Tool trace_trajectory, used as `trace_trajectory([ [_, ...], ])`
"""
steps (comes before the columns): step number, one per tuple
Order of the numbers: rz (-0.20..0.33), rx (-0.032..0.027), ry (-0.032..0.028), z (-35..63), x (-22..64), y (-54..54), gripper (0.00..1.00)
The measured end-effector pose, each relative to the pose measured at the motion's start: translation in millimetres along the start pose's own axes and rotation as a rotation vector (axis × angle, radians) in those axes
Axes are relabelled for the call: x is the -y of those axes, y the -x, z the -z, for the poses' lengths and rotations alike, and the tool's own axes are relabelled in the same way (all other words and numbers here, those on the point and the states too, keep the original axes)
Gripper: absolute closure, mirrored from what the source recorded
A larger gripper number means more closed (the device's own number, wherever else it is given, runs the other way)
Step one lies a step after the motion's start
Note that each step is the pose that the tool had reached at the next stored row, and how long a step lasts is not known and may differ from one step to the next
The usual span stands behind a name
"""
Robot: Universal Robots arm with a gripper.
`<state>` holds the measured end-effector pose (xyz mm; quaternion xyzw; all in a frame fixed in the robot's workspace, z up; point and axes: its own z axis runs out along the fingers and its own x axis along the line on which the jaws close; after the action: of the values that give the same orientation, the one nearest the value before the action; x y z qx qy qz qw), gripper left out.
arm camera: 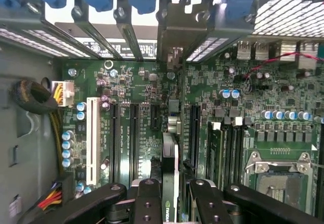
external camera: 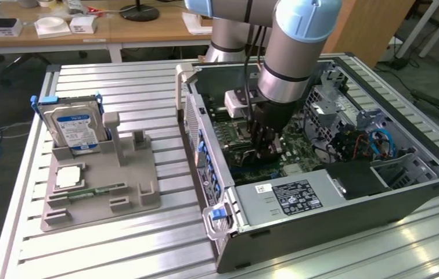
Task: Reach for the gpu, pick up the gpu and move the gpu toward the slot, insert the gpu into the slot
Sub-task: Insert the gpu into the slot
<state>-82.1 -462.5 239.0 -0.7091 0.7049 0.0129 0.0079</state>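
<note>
Claw fingers are closed on the gpu, holding it on edge low inside the computer case, just over the long black slot on the green board. If the card sits a bit crooked, it may miss the slot, jam, or scrape nearby parts.

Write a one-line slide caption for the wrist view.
Gripper holds the gpu edge-on above the motherboard, its metal bracket up at the case's rear slot openings.
</note>
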Motion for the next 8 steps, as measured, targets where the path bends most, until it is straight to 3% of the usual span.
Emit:
trace_trajectory([
  [8,0.000,0.0004,0.0000,-1.9,-0.2,0.0,0.74],
])
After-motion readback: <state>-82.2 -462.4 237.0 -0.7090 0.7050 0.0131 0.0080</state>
